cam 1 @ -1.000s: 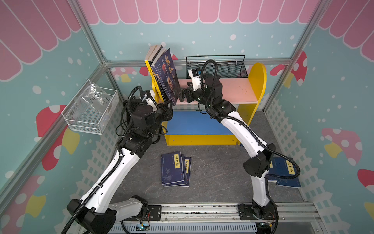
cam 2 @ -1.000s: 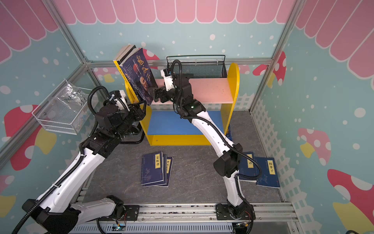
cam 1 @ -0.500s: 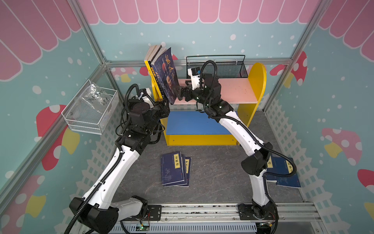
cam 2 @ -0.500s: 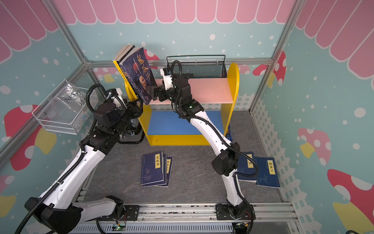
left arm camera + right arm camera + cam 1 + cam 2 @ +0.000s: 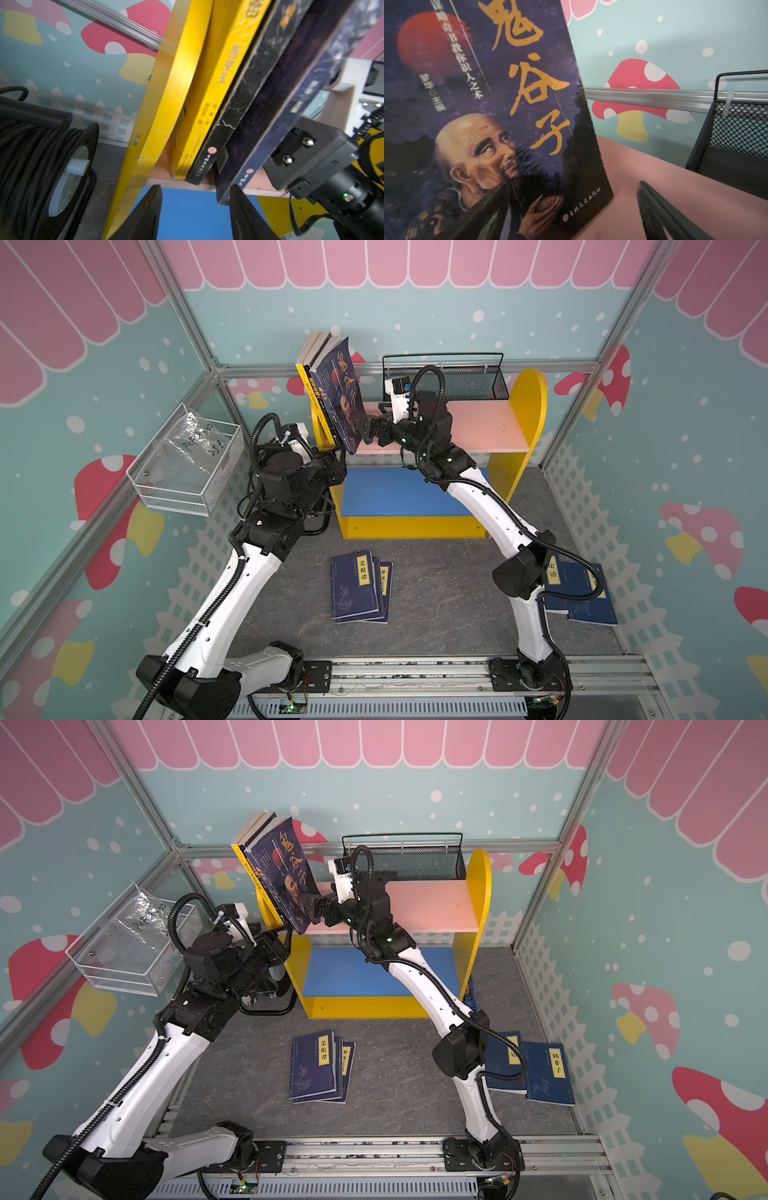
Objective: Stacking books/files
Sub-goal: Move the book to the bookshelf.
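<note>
Purple book [image 5: 488, 104] against one jaw of right gripper [image 5: 571, 185], jaws spread wide. Left gripper [image 5: 195, 188] half-parted, empty, just beneath its spine

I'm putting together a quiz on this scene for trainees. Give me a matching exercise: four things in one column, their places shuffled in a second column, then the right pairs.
Things:
1. purple book
2. black mesh basket
3. white wire basket
4. navy books

Places:
A. lying flat on the grey floor
B. hung on the side wall
C. at the back of the pink shelf
D. standing tilted at that shelf's end

Pairs: 1-D, 2-C, 3-B, 4-A
</note>
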